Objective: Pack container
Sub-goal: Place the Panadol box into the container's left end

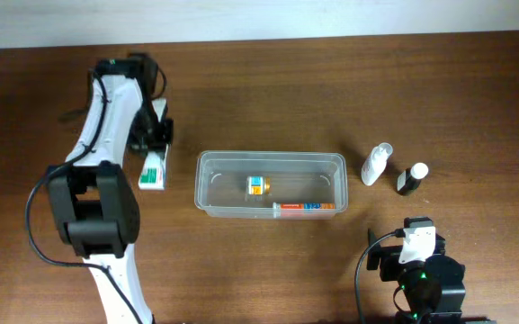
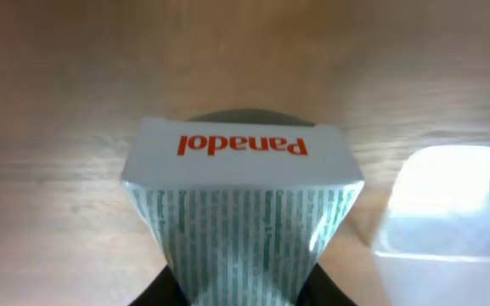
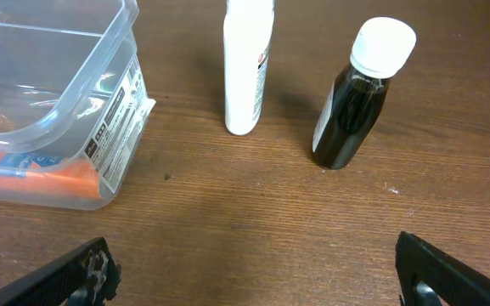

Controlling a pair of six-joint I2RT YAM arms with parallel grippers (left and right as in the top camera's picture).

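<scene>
The clear plastic container (image 1: 270, 184) sits mid-table; its corner also shows in the right wrist view (image 3: 100, 93). Inside lie a small yellow-and-blue item (image 1: 257, 186) and an orange tube (image 1: 306, 207). My left gripper (image 1: 156, 148) is shut on a white-and-green Panadol carton (image 2: 245, 212), which is held above the table left of the container (image 1: 154, 171). My right gripper (image 3: 253, 272) is open and empty near the front edge, below a white bottle (image 3: 249, 64) and a dark bottle with a white cap (image 3: 359, 93).
The white bottle (image 1: 376, 164) and dark bottle (image 1: 411, 179) stand right of the container. The container's blurred clear edge shows at the right of the left wrist view (image 2: 448, 204). Wooden table all around.
</scene>
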